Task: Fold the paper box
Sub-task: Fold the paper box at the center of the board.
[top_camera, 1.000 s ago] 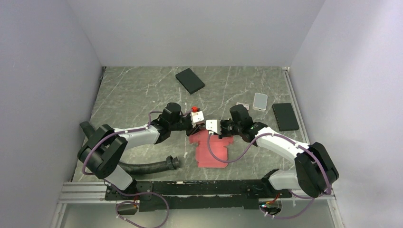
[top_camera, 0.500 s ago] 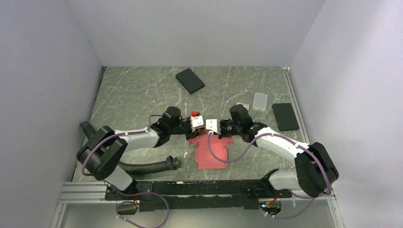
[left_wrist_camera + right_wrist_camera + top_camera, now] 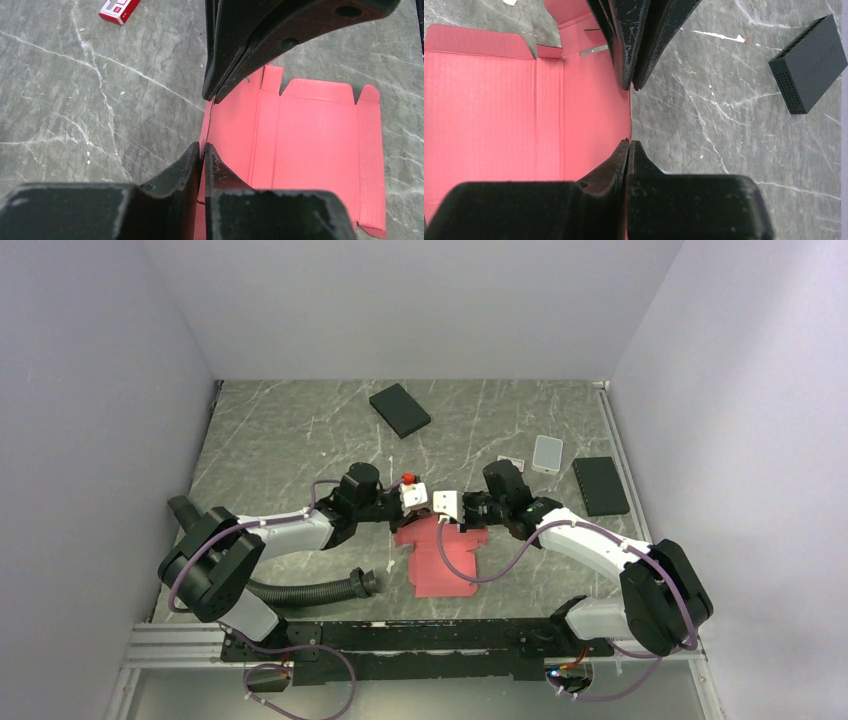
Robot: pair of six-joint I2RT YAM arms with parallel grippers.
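The paper box (image 3: 447,562) lies on the table (image 3: 280,440), its far edge held up, just ahead of my two bases, in the middle of the workspace, an open die-cut sheet of pinkish-red card. Its crease lines and end flaps show plainly, but I see no panel standing as a wall and no flap tucked. So I judge the folding is barely begun: only the far edge is lifted. My left gripper (image 3: 207,122) sits at the sheet's far edge, near the middle, jaws almost together with a sliver of red showing in the slit between them, which I read as a pinch on that edge. My right gripper (image 3: 629,116) is right beside it at the same edge, jaws pressed tight, and the card's border runs straight into their seam. I take that for a pinch too, though with card this thin I cannot be sure it is caught. What is left is nearly all of it: raising the side panels along the creases, bringing them round, closing the end flaps. Farther out, apart from the sheet, lie a tiny red-and-white carton (image 3: 119,9) just beyond my right wrist, a black flat box (image 3: 400,410) at the far side, and a second black box (image 3: 600,485) off to my right.
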